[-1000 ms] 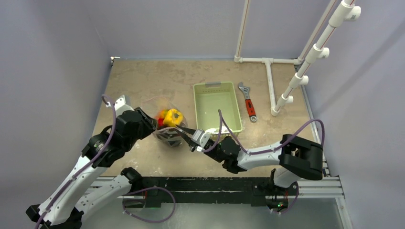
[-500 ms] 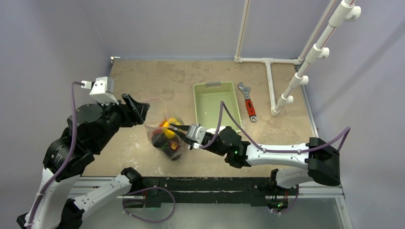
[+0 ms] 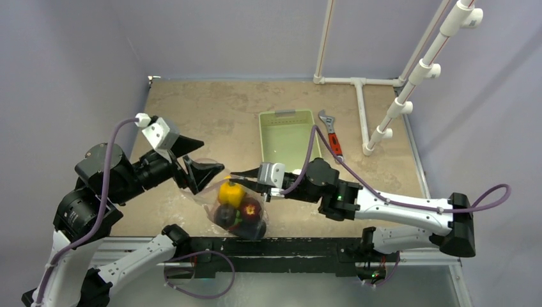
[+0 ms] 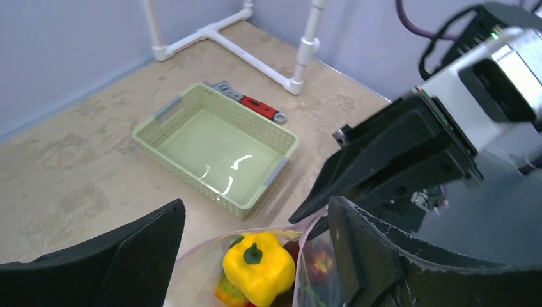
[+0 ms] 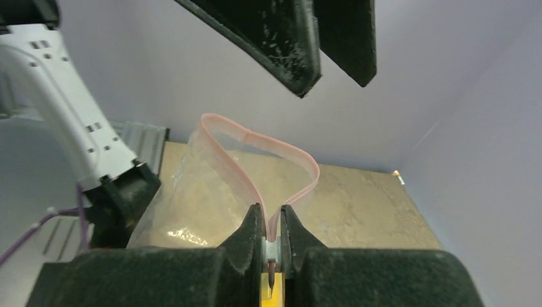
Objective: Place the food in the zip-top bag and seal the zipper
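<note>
The right tool [image 5: 270, 212] is clamped shut on the zipper [image 5: 275, 146], pinching one end of the pink strip between its fingers. The rest of the strip loops open ahead of its tip. The left tool [image 3: 213, 155] has its fingers wide apart and grips nothing, with its tips just over the open mouth and facing the right tool.

The bag [image 3: 216, 198] sags below and ahead of the right tool. It holds a yellow pepper [image 4: 259, 265], a dark red fruit [image 3: 250, 208] and other dark pieces beneath. Beyond the left tool, a green basket [image 4: 192, 173] sits on the surface [image 4: 77, 166], with a wrench [image 4: 255, 105] past it.

The left arm is bent with its elbow high and its wrist about level. The right arm stretches low, with its wrist about level.
</note>
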You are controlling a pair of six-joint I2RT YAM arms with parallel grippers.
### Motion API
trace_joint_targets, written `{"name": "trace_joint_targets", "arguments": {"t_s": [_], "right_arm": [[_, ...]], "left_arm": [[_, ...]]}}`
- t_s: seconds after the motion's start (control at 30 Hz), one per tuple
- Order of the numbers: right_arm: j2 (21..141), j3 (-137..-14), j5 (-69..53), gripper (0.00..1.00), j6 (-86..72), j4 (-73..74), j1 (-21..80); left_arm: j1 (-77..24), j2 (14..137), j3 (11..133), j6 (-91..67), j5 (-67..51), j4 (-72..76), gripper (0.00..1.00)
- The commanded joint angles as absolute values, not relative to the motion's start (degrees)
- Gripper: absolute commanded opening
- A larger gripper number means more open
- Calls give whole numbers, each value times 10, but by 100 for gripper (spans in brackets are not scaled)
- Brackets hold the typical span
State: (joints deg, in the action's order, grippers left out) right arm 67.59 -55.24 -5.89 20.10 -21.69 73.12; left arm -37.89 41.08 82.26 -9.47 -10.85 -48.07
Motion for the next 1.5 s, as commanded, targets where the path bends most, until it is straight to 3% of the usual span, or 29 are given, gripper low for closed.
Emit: {"name": "trace_joint_targets", "arguments": {"t_s": [0.0, 0.5, 1.1, 1.17, 1.27, 1.33, 1.4, 1.47], "right_arm": [[625, -587, -110, 0, 172, -163, 734], [574, -630, -181, 0, 137, -46, 734], [588, -695, -107, 0, 80, -4, 734], [590, -698, -107, 0, 75, -1, 734], [594, -698, -114, 0, 71, -1, 734], [596, -697, -117, 0, 68, -4, 734], [598, -697, -119, 0, 66, -4, 734], [598, -695, -114, 0, 62, -6, 734]], "left_arm": [[-378, 414, 813, -30, -263, -462, 82], [-378, 447, 737, -7, -522, -435, 90], [-379, 410, 663, -38, -492, -432, 81], [-379, 411, 663, -37, -485, -432, 75], [-380, 423, 668, -34, -479, -432, 55], [-379, 431, 672, -33, -475, -432, 36], [-379, 435, 677, -34, -451, -432, 0], [-379, 437, 680, -30, -438, -436, 0]]}}
